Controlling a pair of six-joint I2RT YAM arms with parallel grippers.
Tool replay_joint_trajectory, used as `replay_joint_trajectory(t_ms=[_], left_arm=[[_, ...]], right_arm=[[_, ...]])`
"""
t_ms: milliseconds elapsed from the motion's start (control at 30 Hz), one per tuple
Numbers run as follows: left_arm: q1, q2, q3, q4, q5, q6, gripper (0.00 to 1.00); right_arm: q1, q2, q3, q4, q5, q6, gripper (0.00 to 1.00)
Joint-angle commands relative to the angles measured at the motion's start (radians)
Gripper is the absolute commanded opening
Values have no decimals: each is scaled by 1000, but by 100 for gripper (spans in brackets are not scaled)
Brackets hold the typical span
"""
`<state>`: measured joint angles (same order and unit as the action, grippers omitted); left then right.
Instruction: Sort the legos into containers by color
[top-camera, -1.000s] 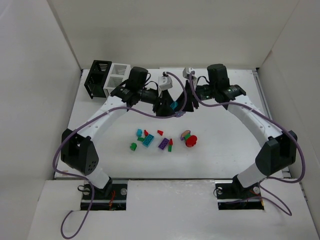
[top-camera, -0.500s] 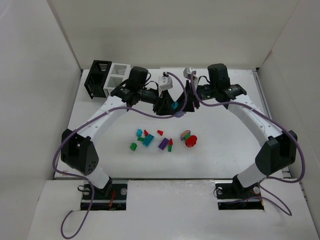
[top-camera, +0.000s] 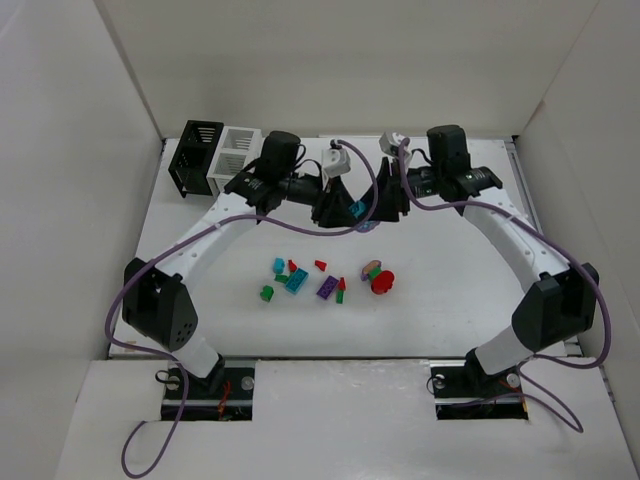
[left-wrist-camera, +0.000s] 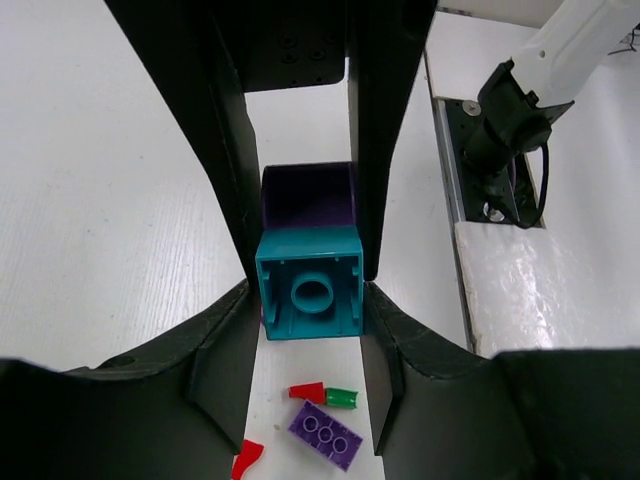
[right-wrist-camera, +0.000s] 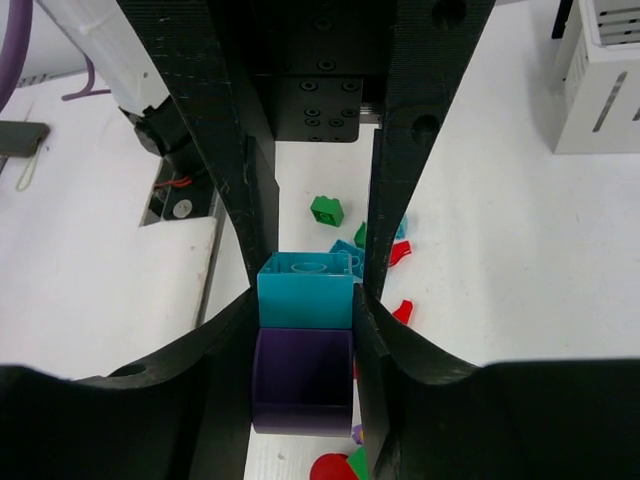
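Both arms reach inward above the far middle of the table (top-camera: 450, 290), claws tip to tip. The left gripper (top-camera: 337, 206) pinches the teal brick (left-wrist-camera: 310, 285). The right gripper (top-camera: 386, 203) clamps the purple brick (right-wrist-camera: 302, 385) joined to it (loose bricks (top-camera: 296, 281) lie nearer the bases).

Pinching a square teal plastic brick (left-wrist-camera: 310, 295) with the left arm's black fingers (left-wrist-camera: 225, 365). Holding the purple plastic block (left-wrist-camera: 308, 195) stuck behind it with the right arm's black fingers (left-wrist-camera: 225, 150). Flat purple brick (left-wrist-camera: 325, 435) lower down.
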<state>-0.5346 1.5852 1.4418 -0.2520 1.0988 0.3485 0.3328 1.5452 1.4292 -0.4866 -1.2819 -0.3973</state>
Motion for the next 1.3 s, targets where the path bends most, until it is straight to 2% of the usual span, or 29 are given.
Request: replay_joint_trajectory(t_ms=[0,33,67,133,300,500,567,600,700,733,800,1033,1233,1267], left_arm=[[4,-28,25,108,-13,-103,0],[4,-28,25,132,-28,-170,0],[4,-28,25,152,-42,-196,0],[4,-28,25,184,-51,-232,0],[25,-28,3,246,-60,-336,0],[44,-28,-18,272,-51,-356,0],[44,-37,-18,281,-51,-356,0],[44,-37,-29,290,-51,-356,0],[44,-47,-41,290,-51,-356,0],[44,-57,-41,301,-51,-356,0],[44,-57,-50,301,-51,-356,0],[79,-67,-50,301,-117,-379,0],[201,-76,-50,269,-292,-479,0],[223,-85,-50,245,-363,-511,0]], right_arm=[[8,-50,11,2,19,-32,45],[21,-50,11,2,44,-32,45],[22,-50,11,2,70,-32,49],[31,-50,11,-7,113,-32,64],[31,-59,22,-7,115,-32,68],[22,-68,31,2,135,-32,70],[9,-68,31,2,135,-32,62],[9,-68,31,2,135,-32,52],[9,-68,31,2,121,-23,33],[-1,-68,31,2,121,-23,17],[-1,-68,22,28,121,5,1],[-11,-68,-7,37,148,14,0],[-40,-91,-85,77,208,89,0],[-50,-102,-96,97,242,103,0]])
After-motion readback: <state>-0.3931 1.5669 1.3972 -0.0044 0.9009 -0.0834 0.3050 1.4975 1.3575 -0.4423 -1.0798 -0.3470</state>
